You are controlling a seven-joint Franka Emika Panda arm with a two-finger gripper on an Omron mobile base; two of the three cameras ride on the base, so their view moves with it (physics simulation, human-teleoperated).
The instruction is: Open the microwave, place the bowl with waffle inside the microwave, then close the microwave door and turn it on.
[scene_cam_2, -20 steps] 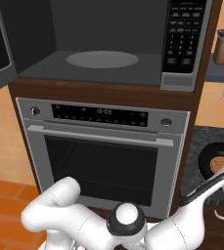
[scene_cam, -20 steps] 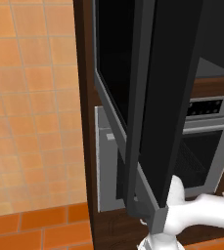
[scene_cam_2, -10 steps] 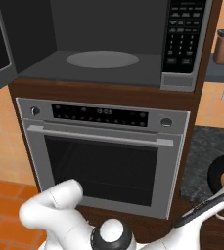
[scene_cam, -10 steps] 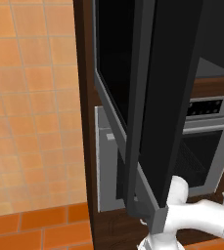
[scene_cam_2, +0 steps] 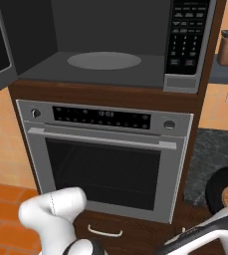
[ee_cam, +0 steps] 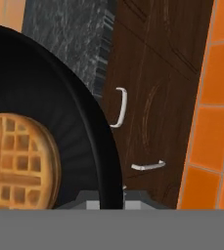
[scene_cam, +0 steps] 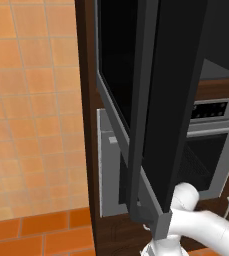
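1. Shifted since the earlier frames: in the right base view the bowl (scene_cam_2: 219, 185) has slid lower and nearer the robot, and the arm's white elbow has dropped with it.
2. The gripper (ee_cam: 111, 197) is nearly closed. The bowl's thin black rim runs down between its fingertips, so it appears to be pinching that rim.
3. The bowl (ee_cam: 59, 97) sits directly ahead of the hand. The waffle (ee_cam: 15, 161) lies inside it, just beyond the fingertips and to one side.
4. The microwave (scene_cam_2: 41, 69) stands well away from the hand with its cavity exposed, and the microwave door (scene_cam: 171, 100) is swung wide.
5. Handling, as a judgement: the bowl looks rigid, smooth and probably slippery. Held by one edge it may tilt, and the loose waffle could slide. Keep it level and take the rim deep.
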